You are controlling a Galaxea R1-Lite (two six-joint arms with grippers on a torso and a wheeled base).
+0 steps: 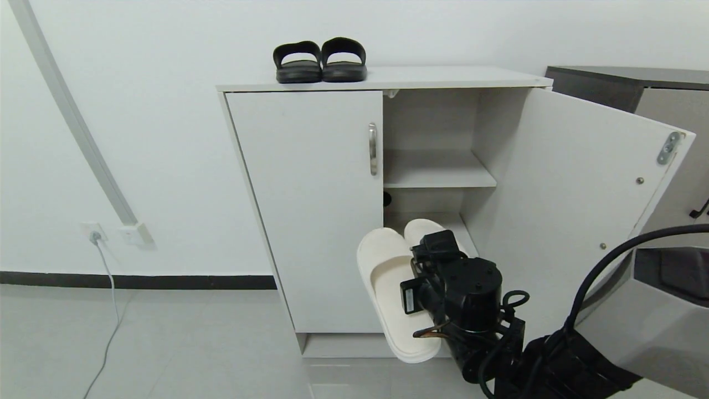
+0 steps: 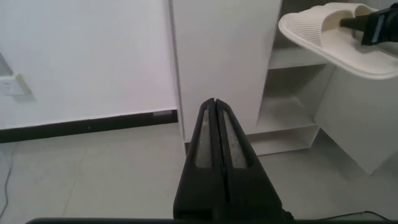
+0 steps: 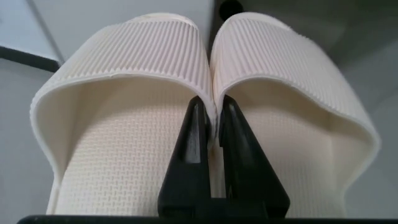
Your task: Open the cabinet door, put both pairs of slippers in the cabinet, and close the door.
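Our right gripper (image 3: 213,107) clamps the white slippers (image 1: 388,277) by their touching inner edges, so both travel together toward the cabinet (image 1: 310,221), beside its open door (image 1: 570,183). Our left gripper (image 2: 215,107) is pressed shut, empty. The black slippers (image 1: 320,61) sit at the cabinet top's front edge.

The cream slippers (image 3: 124,93) looked ribbed and waffle-textured, the black slippers (image 1: 320,61) matt rubber, the cabinet (image 1: 304,210) smooth matt white, its handle (image 1: 373,148) brushed metal.

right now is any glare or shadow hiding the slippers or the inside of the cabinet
Head view: even soft light, no glare; cabinet shelves lightly shaded yet readable, black slippers plain. Right wrist view: white slippers evenly lit, right pincer between them. Left wrist view: no glare.
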